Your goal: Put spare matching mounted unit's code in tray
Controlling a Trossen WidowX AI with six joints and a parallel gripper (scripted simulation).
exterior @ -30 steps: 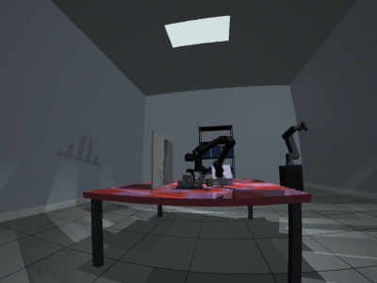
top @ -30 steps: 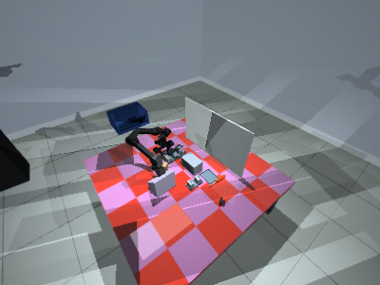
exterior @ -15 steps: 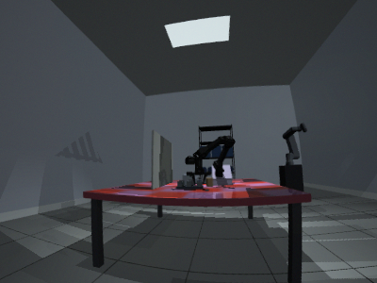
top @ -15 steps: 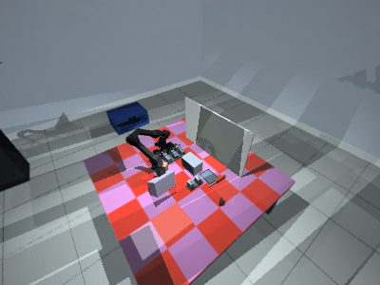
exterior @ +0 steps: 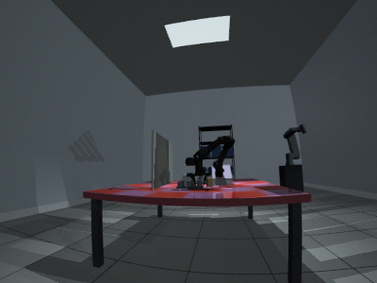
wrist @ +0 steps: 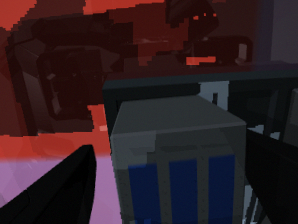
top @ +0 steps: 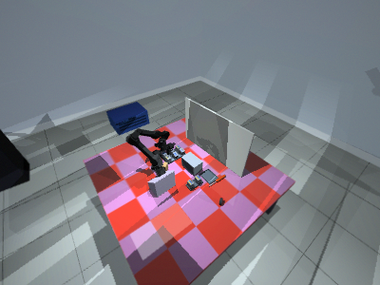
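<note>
In the wrist view my gripper (wrist: 165, 145) is open, one finger either side of a grey block (wrist: 182, 142) with three blue bars; the block is nearer the right finger. The block stands at a corner of a dark rack (wrist: 150, 84). The rack (top: 173, 154) with its several spares is small in the top view. A flat grey tray (top: 208, 177) lies on the table beyond the grey box. A dark base with small blocks (top: 194, 182) stands beside the tray; I cannot tell whether it bears the mounted unit. No part code is readable. The fingertips are hard to see in the top and exterior views.
A grey box (top: 192, 161) stands between rack and tray. A white upright panel (top: 161, 184) stands near the arm, a tan block (top: 165, 166) behind it. A tall screen (top: 206, 135) stands along the far side. An orange stick (top: 218, 180) and a small dark object (top: 221, 201) lie past the tray.
</note>
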